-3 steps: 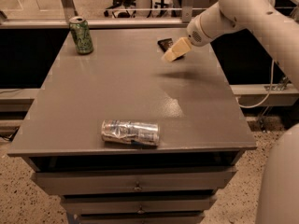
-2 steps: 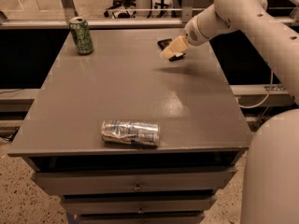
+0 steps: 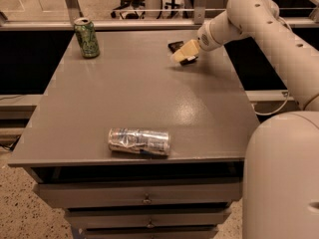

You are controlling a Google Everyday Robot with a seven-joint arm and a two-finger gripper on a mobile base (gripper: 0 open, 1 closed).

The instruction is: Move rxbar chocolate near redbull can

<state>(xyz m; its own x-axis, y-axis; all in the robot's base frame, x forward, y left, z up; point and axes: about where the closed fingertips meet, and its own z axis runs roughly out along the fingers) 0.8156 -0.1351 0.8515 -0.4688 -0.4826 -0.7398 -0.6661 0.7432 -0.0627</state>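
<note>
The rxbar chocolate [image 3: 175, 46] is a small black bar lying flat at the far right of the grey table [image 3: 124, 93]. My gripper [image 3: 185, 53] is low over it, touching or just above its near end, and hides part of it. The redbull can [image 3: 139, 141], silver and blue, lies on its side near the table's front edge, far from the bar and the gripper.
A green can [image 3: 86, 38] stands upright at the far left corner. The table has drawers [image 3: 144, 195] below its front edge. My arm [image 3: 269, 29] reaches in from the right, and my white base [image 3: 281, 178] fills the lower right. A rail [image 3: 149, 24] runs behind the table.
The gripper has come down toward the bar, shifting only slightly left. The arm behind it has swung closer to the camera.
</note>
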